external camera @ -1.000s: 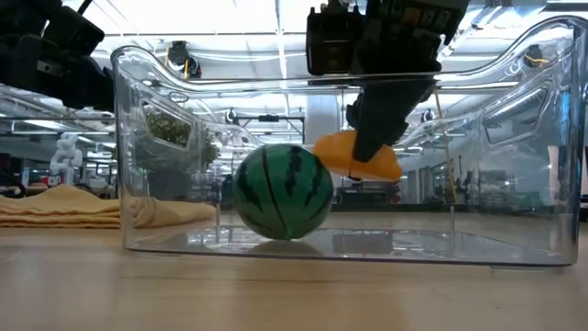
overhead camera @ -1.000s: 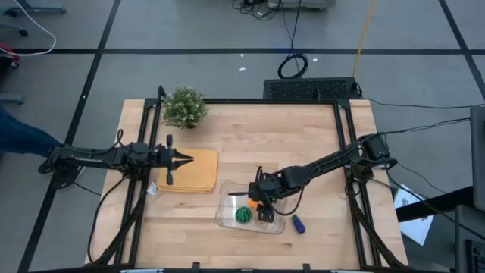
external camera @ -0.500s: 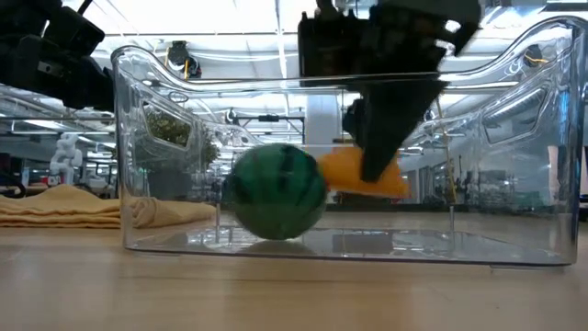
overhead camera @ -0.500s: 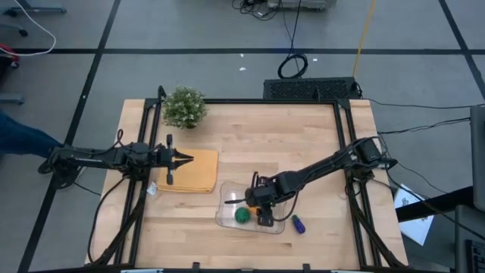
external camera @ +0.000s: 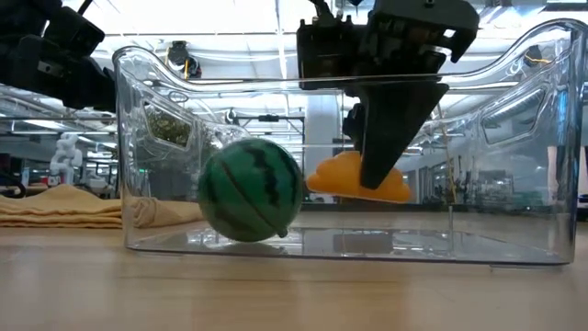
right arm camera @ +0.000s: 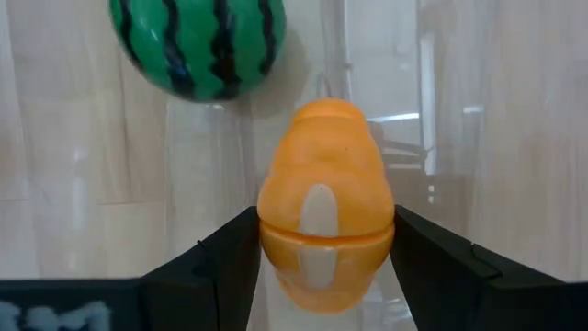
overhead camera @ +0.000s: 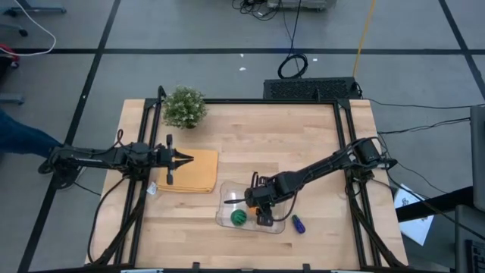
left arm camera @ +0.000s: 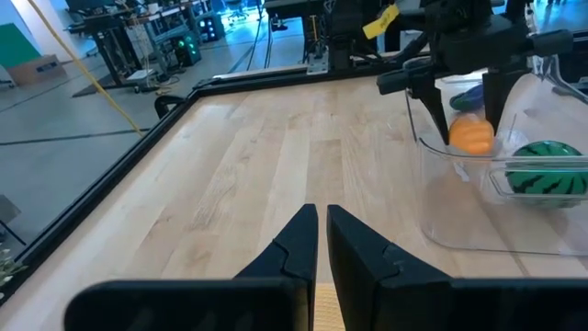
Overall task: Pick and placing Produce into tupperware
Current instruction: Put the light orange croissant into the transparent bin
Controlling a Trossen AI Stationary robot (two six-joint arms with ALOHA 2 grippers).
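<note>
The clear tupperware (overhead camera: 222, 221) stands near the table's front middle; it also shows in the low view (external camera: 514, 165). The green striped ball (overhead camera: 239, 217) rests on its floor (external camera: 250, 190). My right gripper (overhead camera: 258, 203) reaches down into it, shut on the orange oval (right arm camera: 326, 211). The blue-purple piece (overhead camera: 298, 224) lies on the table just right of the tupperware. My left gripper (overhead camera: 184, 159) is shut and empty over the tan pad (overhead camera: 198, 173), far to the left. My right gripper pinches the orange oval's two long sides (right arm camera: 271, 221) between its two fingers (right arm camera: 423, 253). The fingers come from above, pointing down into the tupperware. The oval (external camera: 358, 179) lies about level, low inside the walls; whether it touches the floor I cannot tell.
A leafy potted plant (overhead camera: 184, 107) stands at the table's far left corner. Black frame rails (overhead camera: 345, 144) run along the table's left and right sides. Bare wood lies between the pad and the right rail, beyond the tupperware.
My right gripper has gone down into the tupperware and a little toward the table's left with the orange oval, still shut on it. The oval met the green ball, which has rolled along the floor toward the tupperware's left wall.
</note>
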